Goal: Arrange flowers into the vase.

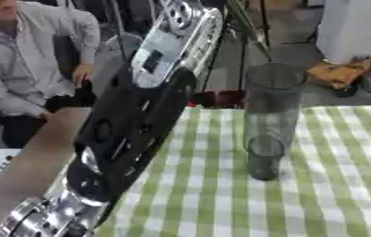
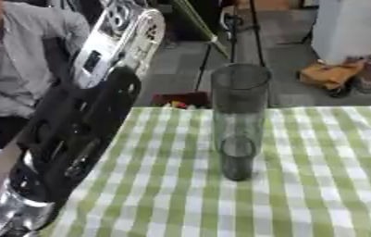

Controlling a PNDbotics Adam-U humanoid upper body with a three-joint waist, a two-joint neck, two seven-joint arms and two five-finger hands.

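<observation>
A tall clear glass vase (image 1: 271, 115) stands upright on the green and white checked tablecloth (image 1: 220, 194), near the middle of the table, with a smaller dark cup-like part visible inside its lower half. My left arm (image 1: 132, 129), black with silver joints, rises from the lower left corner past the table's far left edge to the top of the view. Its hand is cut off above the frame. A red bunch with yellow bits (image 2: 180, 99) lies just beyond the table's far edge, left of the vase. A bunch of green stems, held by my left hand, slants down towards the vase's mouth. My right arm does not show.
A person in a grey shirt (image 1: 18, 60) sits at the far left, not touching anything on the table. On the floor beyond the table are a white box (image 1: 354, 28) and an orange object (image 1: 338, 73). The table's left edge (image 1: 34, 157) runs beside my arm.
</observation>
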